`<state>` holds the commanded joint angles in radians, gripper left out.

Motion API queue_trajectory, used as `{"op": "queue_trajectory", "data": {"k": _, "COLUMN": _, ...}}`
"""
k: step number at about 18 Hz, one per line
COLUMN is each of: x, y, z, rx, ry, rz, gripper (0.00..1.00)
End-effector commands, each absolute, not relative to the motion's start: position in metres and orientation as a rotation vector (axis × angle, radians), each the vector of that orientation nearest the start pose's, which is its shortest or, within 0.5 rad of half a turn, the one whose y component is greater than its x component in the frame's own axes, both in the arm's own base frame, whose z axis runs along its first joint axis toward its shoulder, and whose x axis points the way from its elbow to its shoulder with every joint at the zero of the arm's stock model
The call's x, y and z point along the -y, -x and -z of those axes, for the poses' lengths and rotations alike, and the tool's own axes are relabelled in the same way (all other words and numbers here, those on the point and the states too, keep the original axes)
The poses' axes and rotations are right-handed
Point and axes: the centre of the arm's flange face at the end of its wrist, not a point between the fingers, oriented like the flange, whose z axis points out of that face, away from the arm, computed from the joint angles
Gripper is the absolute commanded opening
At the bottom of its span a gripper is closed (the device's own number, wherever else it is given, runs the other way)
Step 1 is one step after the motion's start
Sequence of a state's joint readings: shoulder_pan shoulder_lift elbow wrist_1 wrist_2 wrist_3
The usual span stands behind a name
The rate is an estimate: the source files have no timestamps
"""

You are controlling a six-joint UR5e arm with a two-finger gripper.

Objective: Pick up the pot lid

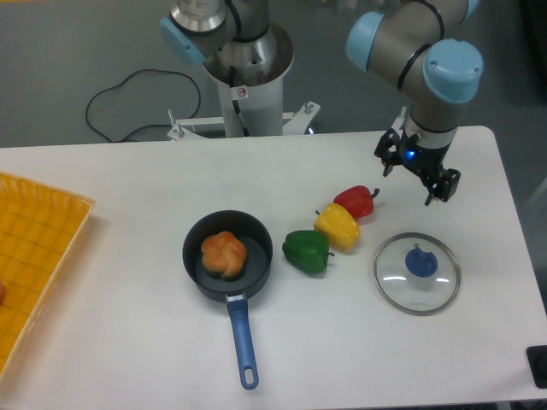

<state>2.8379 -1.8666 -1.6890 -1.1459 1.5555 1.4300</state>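
Note:
The gripper (408,188) hangs at the right of the table, its two black fingers apart and nothing between them. It is open. Just below it in the view lies the pot lid (397,290), a round, clear glass disc with a thin rim and a blue knob (421,262). The lid rests flat on the table, and a visible gap separates it from the fingers. No part of the lid is hidden.
A black pan (197,278) with a blue handle holds an orange-brown item (224,255). Between pan and lid are green (307,252), yellow (338,227) and red (356,202) peppers. An orange crate (38,243) stands at the left edge, a black object (537,358) lower right.

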Motion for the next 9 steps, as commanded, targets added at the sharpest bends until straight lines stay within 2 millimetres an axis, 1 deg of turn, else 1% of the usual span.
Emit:
{"op": "queue_trajectory", "data": {"k": 1, "x": -0.306, "y": 0.521, "z": -0.308, "rx": -0.197, "ry": 3.119, "rz": -0.001, "gripper": 1.0}}
{"op": "queue_trajectory", "data": {"k": 3, "x": -0.309, "y": 0.532, "z": -0.304, "rx": -0.137, "ry": 3.122, "rz": 0.002, "gripper": 1.0}}
{"op": "queue_trajectory", "data": {"k": 6, "x": -0.315, "y": 0.545, "z": -0.304, "rx": -0.068, "ry": 3.113, "rz": -0.012, "gripper": 1.0}}
{"op": "queue_trajectory", "data": {"k": 7, "x": -0.322, "y": 0.55, "z": -0.303, "rx": 0.001, "ry": 3.115, "rz": -0.019, "gripper": 1.0}}
{"op": "queue_trajectory", "data": {"k": 9, "x": -0.338, "y": 0.556, "z": -0.295, "rx": 0.126, "ry": 3.111, "rz": -0.011, "gripper": 1.0}}
